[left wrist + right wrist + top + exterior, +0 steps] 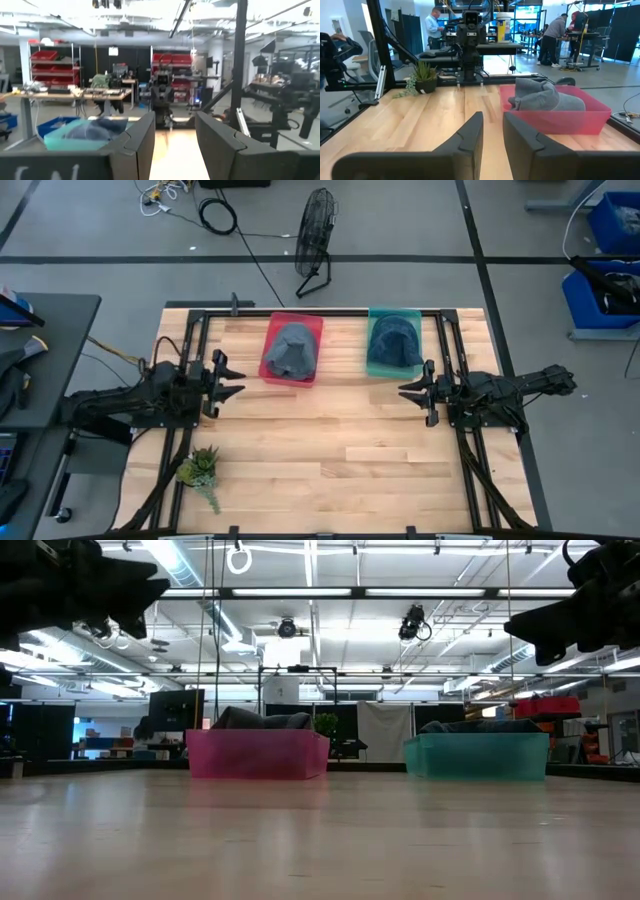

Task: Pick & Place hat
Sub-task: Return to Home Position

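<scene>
A grey hat point(291, 350) lies in the red bin point(272, 332) at the table's far side; it also shows in the right wrist view point(547, 96) and the low view point(260, 720). A dark blue-grey hat point(394, 338) lies in the teal bin point(372, 366), seen too in the left wrist view point(95, 128). My left gripper point(232, 379) hovers open at the table's left, level with the red bin's near edge. My right gripper point(408, 392) hovers mostly shut at the table's right, near the teal bin's near edge. Both face each other.
A small potted plant point(198, 470) stands near the table's near-left corner. A black frame point(330, 310) borders the table's far edge. Bare wood point(330, 430) spreads between the two arms. People stand in the room beyond the table in the right wrist view.
</scene>
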